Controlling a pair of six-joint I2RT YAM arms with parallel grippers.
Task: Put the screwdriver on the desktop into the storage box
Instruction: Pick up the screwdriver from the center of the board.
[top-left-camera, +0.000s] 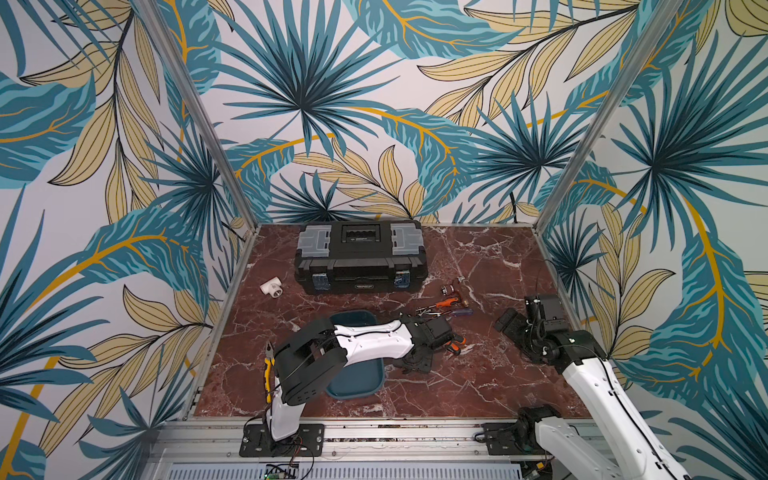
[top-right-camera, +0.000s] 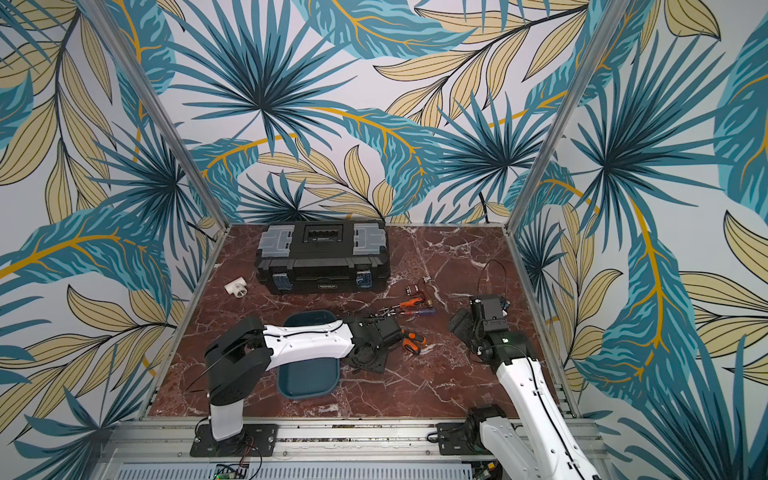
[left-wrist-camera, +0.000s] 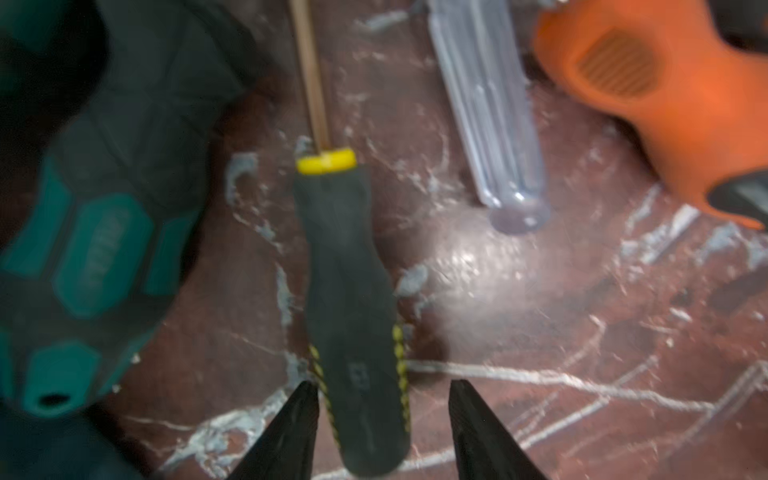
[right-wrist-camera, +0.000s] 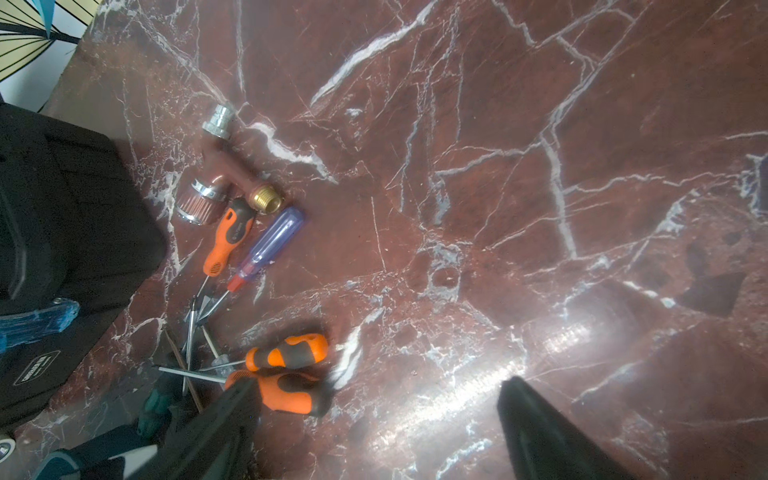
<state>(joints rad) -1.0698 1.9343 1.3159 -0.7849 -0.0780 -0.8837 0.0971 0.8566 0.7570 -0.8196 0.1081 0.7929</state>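
Left hand (left-wrist-camera: 382, 386), on an arm reaching across above the storage box (top-left-camera: 361, 374), was low over the counter (top-left-camera: 478, 374). Its fingers were partly spread, astride the handle of a black-and-yellow screwdriver (left-wrist-camera: 349, 291). One fingertip (left-wrist-camera: 299, 415) touched the handle; the opposite one stood clear of it, so no pinch was made. That screwdriver lay flat on the counter, outside the storage box and to its right. Two orange-and-black screwdrivers (right-wrist-camera: 286, 353) lay just right of the left hand, with other loose screwdrivers on the counter behind them. Right hand (right-wrist-camera: 380, 384), further right and well apart from the tools, was spread wide above bare counter, holding nothing.
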